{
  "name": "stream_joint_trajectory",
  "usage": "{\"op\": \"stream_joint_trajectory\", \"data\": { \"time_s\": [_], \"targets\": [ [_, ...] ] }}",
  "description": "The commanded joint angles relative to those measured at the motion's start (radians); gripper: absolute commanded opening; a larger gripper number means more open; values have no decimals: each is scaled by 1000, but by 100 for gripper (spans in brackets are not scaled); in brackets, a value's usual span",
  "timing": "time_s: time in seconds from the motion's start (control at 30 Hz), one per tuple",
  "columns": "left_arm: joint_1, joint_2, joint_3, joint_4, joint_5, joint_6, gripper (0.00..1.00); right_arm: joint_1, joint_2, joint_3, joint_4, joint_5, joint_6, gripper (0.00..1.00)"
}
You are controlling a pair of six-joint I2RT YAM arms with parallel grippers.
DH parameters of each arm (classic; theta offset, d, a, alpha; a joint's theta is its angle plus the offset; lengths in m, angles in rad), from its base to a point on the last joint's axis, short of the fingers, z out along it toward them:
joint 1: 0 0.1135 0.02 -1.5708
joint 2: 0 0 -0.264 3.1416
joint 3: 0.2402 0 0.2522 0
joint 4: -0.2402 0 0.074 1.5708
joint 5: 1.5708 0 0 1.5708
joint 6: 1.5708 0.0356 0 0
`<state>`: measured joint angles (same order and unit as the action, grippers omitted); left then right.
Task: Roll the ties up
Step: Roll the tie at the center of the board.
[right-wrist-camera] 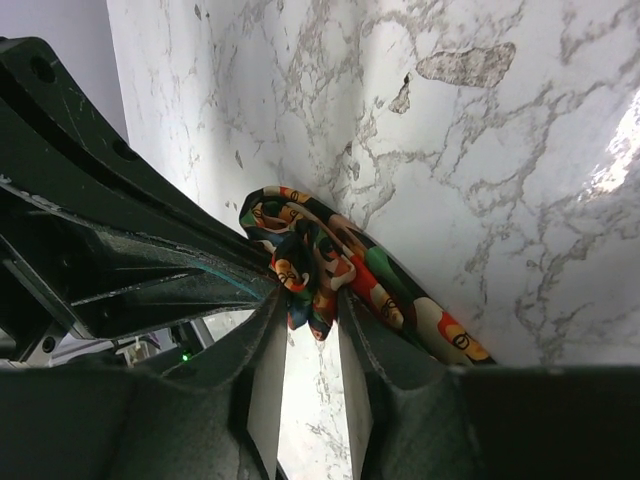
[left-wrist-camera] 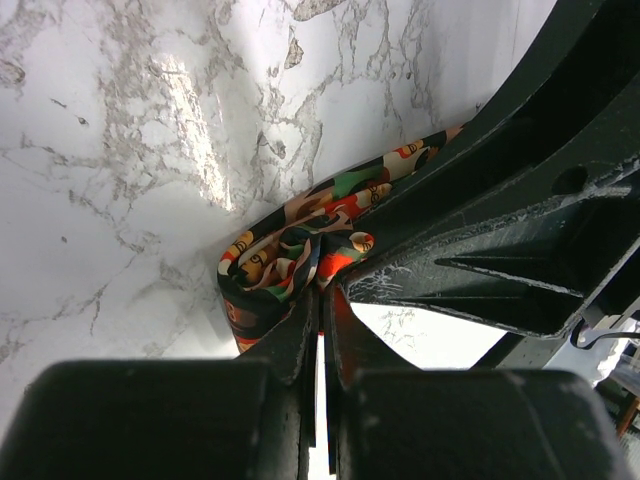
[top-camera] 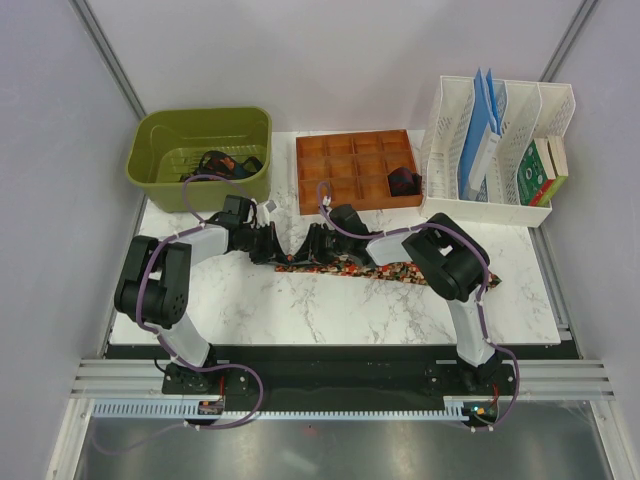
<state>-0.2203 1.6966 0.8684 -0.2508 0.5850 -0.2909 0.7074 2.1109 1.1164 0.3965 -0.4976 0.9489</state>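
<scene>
No readable text, label, brand, number or sign in any of the three views. Printing on the green and white box [top-camera: 533,172] standing in the white file organizer [top-camera: 480,213]: too small to make out.
</scene>
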Motion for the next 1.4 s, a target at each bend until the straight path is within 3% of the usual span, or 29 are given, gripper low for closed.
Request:
{"op": "stream_joint_trajectory", "data": {
  "time_s": [0.0,0.17,0.37,0.63,1.07,1.37],
  "targets": [
    [-13,28,0,8,-48,12,4,15,18,33,-5,34,-10,28],
    [-8,-29,-12,10,-27,13,18,17,34,26,-37,65,-28,1],
    [58,-164,-54,-18,-5,3,37,10,24,-10,-74,80,-36,0],
    [141,-143,-95,-25,-25,-4,45,10,26,-12,-88,96,-41,0],
    [141,-75,-140,145,90,-82,41,10,34,-15,-84,88,-41,0],
    [136,-112,-147,199,160,-128,15,10,44,-15,-76,85,-35,0]
  ]
}}
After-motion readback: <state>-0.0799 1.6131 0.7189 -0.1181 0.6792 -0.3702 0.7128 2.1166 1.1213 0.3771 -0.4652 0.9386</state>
